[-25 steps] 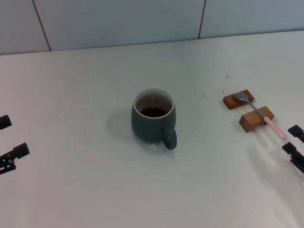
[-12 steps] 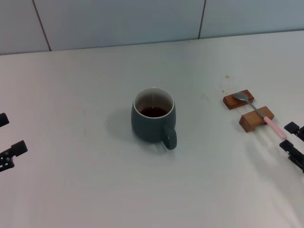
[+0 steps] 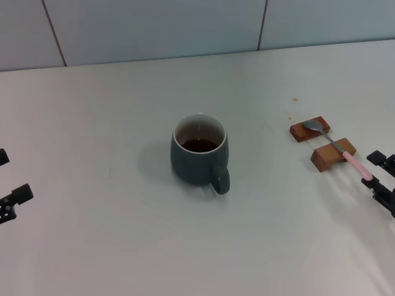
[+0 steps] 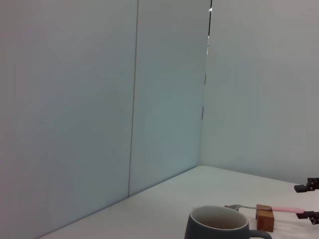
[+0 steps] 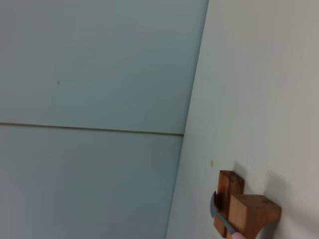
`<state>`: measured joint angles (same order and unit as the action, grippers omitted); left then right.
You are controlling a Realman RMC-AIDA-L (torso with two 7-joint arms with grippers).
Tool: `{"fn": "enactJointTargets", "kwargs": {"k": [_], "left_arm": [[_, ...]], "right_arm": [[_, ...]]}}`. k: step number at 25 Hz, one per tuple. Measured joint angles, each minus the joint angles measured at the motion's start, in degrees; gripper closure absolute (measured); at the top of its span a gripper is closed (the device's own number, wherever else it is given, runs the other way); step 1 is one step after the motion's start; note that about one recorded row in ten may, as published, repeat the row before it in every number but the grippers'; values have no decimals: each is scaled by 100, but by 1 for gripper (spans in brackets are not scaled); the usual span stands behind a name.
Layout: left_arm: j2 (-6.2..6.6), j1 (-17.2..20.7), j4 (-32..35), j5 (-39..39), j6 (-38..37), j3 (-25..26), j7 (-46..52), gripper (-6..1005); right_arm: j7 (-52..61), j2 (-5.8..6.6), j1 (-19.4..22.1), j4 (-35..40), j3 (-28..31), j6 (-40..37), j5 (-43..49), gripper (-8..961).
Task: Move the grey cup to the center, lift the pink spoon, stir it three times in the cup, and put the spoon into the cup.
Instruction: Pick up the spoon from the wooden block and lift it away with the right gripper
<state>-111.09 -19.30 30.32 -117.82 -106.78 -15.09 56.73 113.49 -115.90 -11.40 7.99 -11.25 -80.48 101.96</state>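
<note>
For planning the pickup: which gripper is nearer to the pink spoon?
Right. The right gripper is open just beside the pink spoon handle's end; the left gripper is far across the table, beyond the grey cup.

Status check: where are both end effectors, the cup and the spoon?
Right end effector open at pink spoon handle tip. Left end effector open, far left. Grey cup centered. Spoon on wooden blocks.

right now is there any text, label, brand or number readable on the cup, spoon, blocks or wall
None: no readable text in any view.
The grey cup is plain, with no logo.
The pink spoon and the wooden blocks carry no marks.
The wall panels and table are blank.
</note>
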Motion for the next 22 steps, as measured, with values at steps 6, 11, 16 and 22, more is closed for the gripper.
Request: {"fn": "enactJointTargets", "kwargs": {"k": [6,11,16,22], "left_arm": [[-1,31,0,8,-17,47,-7,170],[-19,66,0,9,-25,50,-18,170],[-20,105,0,48,-43,50,-21,170],[-17,114,0,79,-83,50,-22,170]], "right_arm": [[53,6,-145,0,0,110,136,306],[56,7,-214,1,1,150,193,312],[60,7,-228,1,25,163,205,319],[60,15,-246,1,11,169,205,326]]}}
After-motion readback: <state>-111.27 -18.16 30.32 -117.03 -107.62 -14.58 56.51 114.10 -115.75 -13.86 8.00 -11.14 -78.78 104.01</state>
